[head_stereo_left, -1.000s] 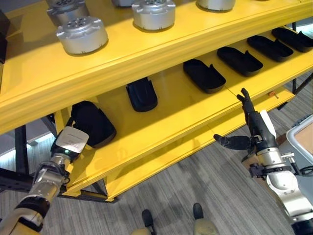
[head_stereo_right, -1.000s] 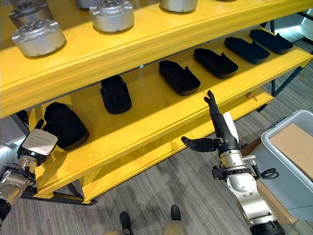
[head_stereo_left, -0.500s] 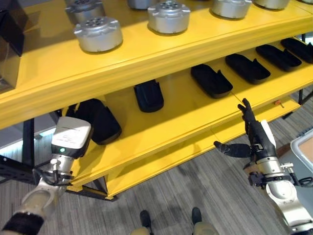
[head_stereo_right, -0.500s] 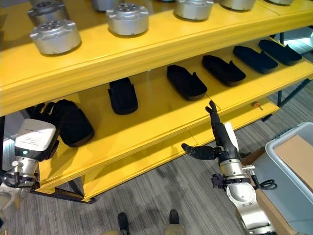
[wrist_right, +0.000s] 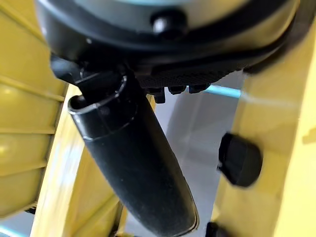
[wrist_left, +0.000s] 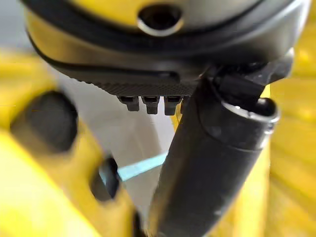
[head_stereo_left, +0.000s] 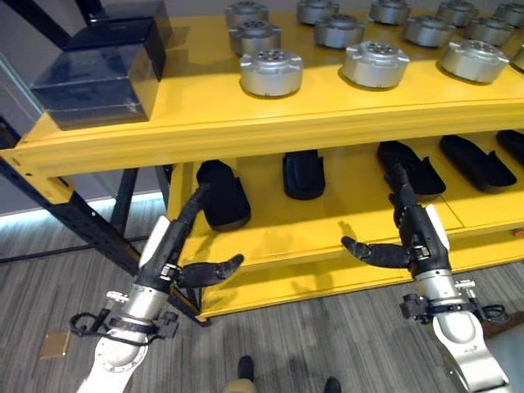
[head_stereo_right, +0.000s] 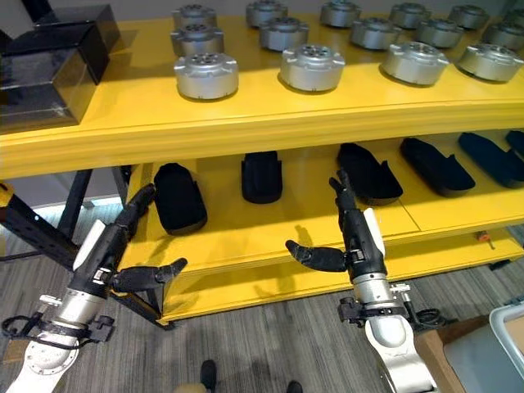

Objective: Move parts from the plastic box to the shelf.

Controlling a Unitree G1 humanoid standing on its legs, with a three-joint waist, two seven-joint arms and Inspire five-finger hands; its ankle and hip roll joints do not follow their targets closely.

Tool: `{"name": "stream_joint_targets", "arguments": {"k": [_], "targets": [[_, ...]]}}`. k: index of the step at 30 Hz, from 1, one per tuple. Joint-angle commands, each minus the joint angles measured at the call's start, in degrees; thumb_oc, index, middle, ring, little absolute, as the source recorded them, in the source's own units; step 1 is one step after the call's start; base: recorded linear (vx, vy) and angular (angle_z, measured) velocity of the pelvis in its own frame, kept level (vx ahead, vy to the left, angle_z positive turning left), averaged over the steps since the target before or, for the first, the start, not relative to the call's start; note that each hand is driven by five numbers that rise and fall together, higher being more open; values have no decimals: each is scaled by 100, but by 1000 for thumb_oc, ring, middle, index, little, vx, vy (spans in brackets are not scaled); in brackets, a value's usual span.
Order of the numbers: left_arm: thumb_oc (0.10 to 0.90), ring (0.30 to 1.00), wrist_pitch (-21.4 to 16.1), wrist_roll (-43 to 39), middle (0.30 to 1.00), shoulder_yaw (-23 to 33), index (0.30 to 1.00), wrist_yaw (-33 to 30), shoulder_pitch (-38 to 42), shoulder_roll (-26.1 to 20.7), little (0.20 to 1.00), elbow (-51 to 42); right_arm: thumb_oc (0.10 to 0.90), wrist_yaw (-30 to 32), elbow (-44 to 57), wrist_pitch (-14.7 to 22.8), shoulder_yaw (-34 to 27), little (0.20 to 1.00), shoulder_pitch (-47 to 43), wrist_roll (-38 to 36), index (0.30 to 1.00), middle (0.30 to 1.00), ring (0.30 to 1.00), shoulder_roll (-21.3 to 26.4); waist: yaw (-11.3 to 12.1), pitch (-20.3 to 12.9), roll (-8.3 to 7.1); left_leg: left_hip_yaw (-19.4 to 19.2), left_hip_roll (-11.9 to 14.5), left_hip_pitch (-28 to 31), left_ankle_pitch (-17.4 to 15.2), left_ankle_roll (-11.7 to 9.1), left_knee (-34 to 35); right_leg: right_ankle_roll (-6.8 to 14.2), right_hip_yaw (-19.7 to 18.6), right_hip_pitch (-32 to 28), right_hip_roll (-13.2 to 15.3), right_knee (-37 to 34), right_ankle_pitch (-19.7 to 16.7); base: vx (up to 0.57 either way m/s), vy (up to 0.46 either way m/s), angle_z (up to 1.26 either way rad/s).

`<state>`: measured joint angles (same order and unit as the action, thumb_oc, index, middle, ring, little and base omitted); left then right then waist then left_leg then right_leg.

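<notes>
The left hand (head_stereo_left: 173, 242) hovers before the yellow shelf (head_stereo_left: 270, 123), fingers straight, thumb out, holding nothing. Black parts (head_stereo_left: 223, 194) lie along the lower level (round metal parts (head_stereo_left: 271, 72) sit above). The right hand (head_stereo_left: 414, 235) is likewise spread and empty, before the lower level.

Smooth, glossy yellow-painted shelf (head_stereo_left: 246, 123); dull silver metal round parts (head_stereo_left: 271, 72); matt black plastic parts (head_stereo_right: 180, 196); shiny dark boxes (head_stereo_left: 98, 74); grey ribbed carpet floor (head_stereo_left: 65, 278).
</notes>
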<state>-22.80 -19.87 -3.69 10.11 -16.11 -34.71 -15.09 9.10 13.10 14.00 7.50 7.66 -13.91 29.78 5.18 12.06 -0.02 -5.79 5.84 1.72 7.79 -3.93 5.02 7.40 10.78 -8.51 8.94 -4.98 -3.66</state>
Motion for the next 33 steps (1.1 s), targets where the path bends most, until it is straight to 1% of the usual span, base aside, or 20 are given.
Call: {"name": "stream_joint_targets", "arguments": {"k": [1, 2, 5, 6, 7, 8, 9, 10, 11, 12, 17, 20, 21, 23, 25, 29, 30, 31, 32, 33], "targets": [[900, 1000, 5, -1832, 1000, -163, 1000, 1730, 709, -158, 1000, -245, 900, -93, 263, 710, 193, 1000, -888, -321, 1000, 1000, 1000, 152, 50, -251, 60, 64, -50, 366, -853, 81, -15, -64, 501, 41, -42, 499, 752, 1, 16, 14], [900, 1000, 132, -2159, 1000, -270, 1000, 1986, 706, -184, 1000, -242, 900, -185, 186, 702, 313, 1000, -972, -461, 1000, 1000, 1000, 155, 75, -259, 76, 81, -56, 362, -841, 78, -6, -70, 532, 36, -38, 491, 745, -5, 28, 13], [900, 1000, 153, -2511, 1000, -462, 1000, 2432, 703, -221, 1000, -234, 900, -257, 66, 683, 536, 1000, -1098, -523, 1000, 1000, 1000, 149, 117, -260, 102, 103, -61, 352, -824, 77, -2, -82, 596, 33, -23, 499, 742, -8, 22, 9], [900, 1000, 211, -2807, 1000, -574, 1000, 2745, 700, -225, 1000, -220, 900, -282, -38, 662, 672, 1000, -1160, -515, 1000, 1000, 1000, 117, 141, -261, 115, 120, -64, 343, -812, 72, -2, -96, 614, 35, -17, 511, 748, -5, 19, 5], [900, 1000, 279, -2889, 1000, -614, 1000, 2831, 710, -222, 1000, -220, 900, -266, -108, 666, 725, 1000, -1208, -498, 1000, 1000, 1000, 104, 152, -263, 118, 130, -68, 341, -812, 73, -2, -103, 618, 33, -16, 511, 751, 7, 37, 12], [900, 1000, 465, -3339, 1000, -749, 1000, 3095, 718, -194, 1000, -194, 900, -286, -332, 672, 908, 1000, -1346, -528, 1000, 1000, 1000, 56, 190, -267, 138, 170, -81, 335, -810, 75, -2, -122, 631, 21, -17, 521, 767, 14, 33, 12], [900, 1000, 499, -3413, 1000, -785, 1000, 3131, 718, -165, 1000, -178, 900, -270, -385, 680, 964, 1000, -1369, -517, 1000, 1000, 1000, 34, 203, -270, 143, 179, -85, 334, -809, 75, -2, -125, 636, 19, -16, 526, 770, 19, 35, 13], [900, 1000, 654, -3566, 1000, -826, 1000, 3205, 726, -121, 1000, -152, 900, -276, -489, 687, 1032, 1000, -1413, -517, 1000, 1000, 1000, -17, 229, -269, 145, 202, -94, 330, -807, 82, -2, -136, 641, 16, -16, 537, 774, 12, 16, 7], [900, 1000, 958, -3846, 1000, -892, 1000, 3472, 708, -40, 1000, -145, 900, -322, -588, 662, 1084, 1000, -1461, -536, 1000, 1000, 1000, -94, 263, -268, 149, 239, -103, 320, -804, 88, -2, -155, 654, 14, -20, 556, 786, 10, 12, 15], [900, 1000, 1105, -3957, 1000, -929, 1000, 3657, 675, 8, 1000, -125, 900, -325, -649, 660, 1113, 1000, -1492, -498, 1000, 1000, 1000, -132, 283, -262, 151, 270, -110, 311, -803, 89, -2, -164, 662, 18, -20, 575, 798, 6, 10, 18], [900, 1000, 1133, -4304, 1000, -1054, 1000, 3732, 622, 231, 1000, 1, 900, -40, -1185, 642, 1385, 1000, -1827, -346, 1000, 1000, 1000, -343, 449, -205, 173, 427, -144, 284, -771, 106, -2, -232, 730, 1, -16, 638, 832, 9, 10, 18], [900, 1000, 1096, -4236, 1000, -1021, 1000, 3831, 576, 329, 1000, 4, 900, 238, -1437, 601, 1415, 1000, -1965, -116, 1000, 1000, 1000, -494, 539, -175, 190, 502, -160, 262, -751, 115, -2, -264, 767, -5, -12, 652, 837, 9, 8, 22], [900, 1000, 1042, -4355, 1000, -972, 1000, 4139, 512, 378, 1000, -33, 900, 409, -1696, 472, 1413, 1000, -2140, -50, 1000, 1000, 1000, -636, 644, -142, 234, 579, -176, 232, -728, 128, -2, -291, 832, -6, 3, 671, 842, 4, 16, 27], [900, 1000, 987, -4422, 1000, -944, 1000, 4242, 496, 386, 1000, -61, 900, 494, -1864, 484, 1409, 1000, -2224, 69, 1000, 1000, 1000, -692, 691, -126, 255, 617, -183, 219, -712, 130, -2, -303, 861, -8, 8, 685, 843, 3, 11, 9], [900, 1000, 974, -4488, 1000, -917, 1000, 4249, 485, 391, 1000, -80, 900, 494, -1979, 463, 1403, 1000, -2281, 56, 1000, 1000, 1000, -723, 723, -113, 269, 641, -190, 214, -704, 134, -2, -312, 874, -13, 10, 691, 843, 7, 10, 8], [900, 1000, 899, -4368, 1000, -683, 1000, 3984, 393, 408, 1000, -97, 900, 686, -2374, 428, 1389, 1000, -2495, 231, 1000, 1000, 1000, -846, 877, -79, 324, 770, -229, 171, -663, 148, -14, -348, 957, -17, 26, 737, 863, 21, 20, 11], [900, 1000, 900, -4367, 1000, -681, 1000, 3982, 392, 408, 1000, -99, 900, 687, -2376, 429, 1390, 1000, -2497, 231, 1000, 1000, 1000, -847, 875, -77, 323, 772, -230, 171, -663, 148, -14, -348, 959, -18, 26, 739, 864, 21, 11, 7], [900, 1000, 875, -4259, 1000, -588, 1000, 3929, 337, 389, 1000, -70, 900, 800, -2483, 419, 1353, 1000, -2575, 261, 1000, 1000, 1000, -844, 941, -71, 343, 824, -243, 153, -654, 154, -23, -358, 1003, -22, 32, 753, 874, 13, 6, 9], [900, 1000, 875, -4259, 1000, -587, 1000, 3929, 336, 389, 1000, -71, 900, 801, -2484, 420, 1353, 1000, -2576, 261, 1000, 1000, 1000, -845, 938, -71, 342, 826, -243, 153, -654, 154, -24, -358, 1005, -22, 32, 753, 874, 24, 9, 7], [900, 1000, 894, -4217, 1000, -516, 1000, 3935, 276, 372, 1000, -56, 900, 974, -2544, 397, 1306, 1000, -2617, 310, 1000, 1000, 1000, -844, 990, -67, 356, 870, -254, 133, -647, 161, -33, -369, 1038, -23, 33, 769, 885, 23, 6, 4]]}}
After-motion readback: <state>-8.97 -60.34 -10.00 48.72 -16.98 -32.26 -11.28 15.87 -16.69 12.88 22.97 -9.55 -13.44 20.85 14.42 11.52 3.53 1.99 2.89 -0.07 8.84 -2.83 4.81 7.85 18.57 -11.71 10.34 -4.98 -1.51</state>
